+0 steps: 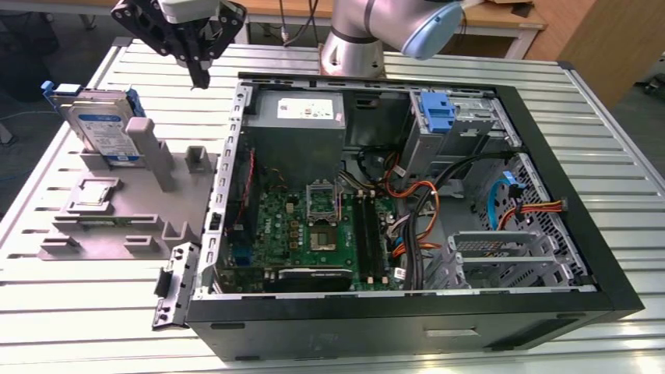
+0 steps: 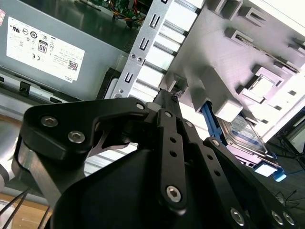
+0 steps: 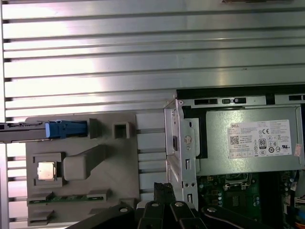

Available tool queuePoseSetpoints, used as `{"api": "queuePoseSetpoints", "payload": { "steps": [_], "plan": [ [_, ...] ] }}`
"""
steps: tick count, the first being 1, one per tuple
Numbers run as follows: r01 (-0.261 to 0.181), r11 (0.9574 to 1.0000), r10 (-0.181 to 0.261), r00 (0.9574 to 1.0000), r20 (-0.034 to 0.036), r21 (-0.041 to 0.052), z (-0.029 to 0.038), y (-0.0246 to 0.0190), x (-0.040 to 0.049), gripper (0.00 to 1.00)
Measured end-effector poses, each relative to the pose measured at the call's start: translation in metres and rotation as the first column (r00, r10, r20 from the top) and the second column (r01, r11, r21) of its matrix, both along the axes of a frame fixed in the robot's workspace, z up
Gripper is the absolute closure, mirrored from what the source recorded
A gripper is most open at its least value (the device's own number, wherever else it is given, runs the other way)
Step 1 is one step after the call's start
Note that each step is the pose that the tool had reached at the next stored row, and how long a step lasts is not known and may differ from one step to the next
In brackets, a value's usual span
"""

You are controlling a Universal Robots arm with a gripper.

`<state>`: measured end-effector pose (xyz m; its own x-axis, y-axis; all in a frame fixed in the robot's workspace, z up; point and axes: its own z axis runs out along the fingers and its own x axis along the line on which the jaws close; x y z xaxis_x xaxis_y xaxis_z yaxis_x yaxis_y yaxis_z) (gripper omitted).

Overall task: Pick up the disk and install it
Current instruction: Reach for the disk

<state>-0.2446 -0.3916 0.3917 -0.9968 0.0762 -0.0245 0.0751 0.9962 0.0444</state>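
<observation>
The disk (image 1: 104, 128) stands on edge in a slot at the far end of the grey holder (image 1: 114, 222), on the exterior view's left. It is silver-grey with a blue-and-white label and blue rails. My gripper (image 1: 198, 78) hangs above the table between the disk and the open computer case (image 1: 582, 234), fingers shut together with nothing between them. The second wrist view shows the black fingertips (image 2: 167, 94) meeting, with the disk (image 2: 243, 131) beyond them. In the first wrist view the disk (image 3: 47, 129) appears edge-on, away from the gripper (image 3: 164, 187).
The case lies open with the motherboard (image 1: 311, 226), the silver power supply (image 1: 301, 113) and a blue bracket (image 1: 438, 113) in the drive bay. A small chip (image 1: 92, 195) sits on the holder. The arm's base (image 1: 353, 47) stands behind the case.
</observation>
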Motion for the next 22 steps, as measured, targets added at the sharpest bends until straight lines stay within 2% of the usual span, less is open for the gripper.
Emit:
{"api": "queuePoseSetpoints", "payload": {
  "steps": [14, 22],
  "plan": [
    [0.000, 1.0000, 0.000, 1.0000, 0.0000, 0.0000, -0.0003, 0.0002, -0.0029, 0.90],
    [0.000, 1.0000, 0.000, 1.0000, 0.0000, 0.0000, -0.0004, 0.0020, -0.0097, 0.90]
  ]
}}
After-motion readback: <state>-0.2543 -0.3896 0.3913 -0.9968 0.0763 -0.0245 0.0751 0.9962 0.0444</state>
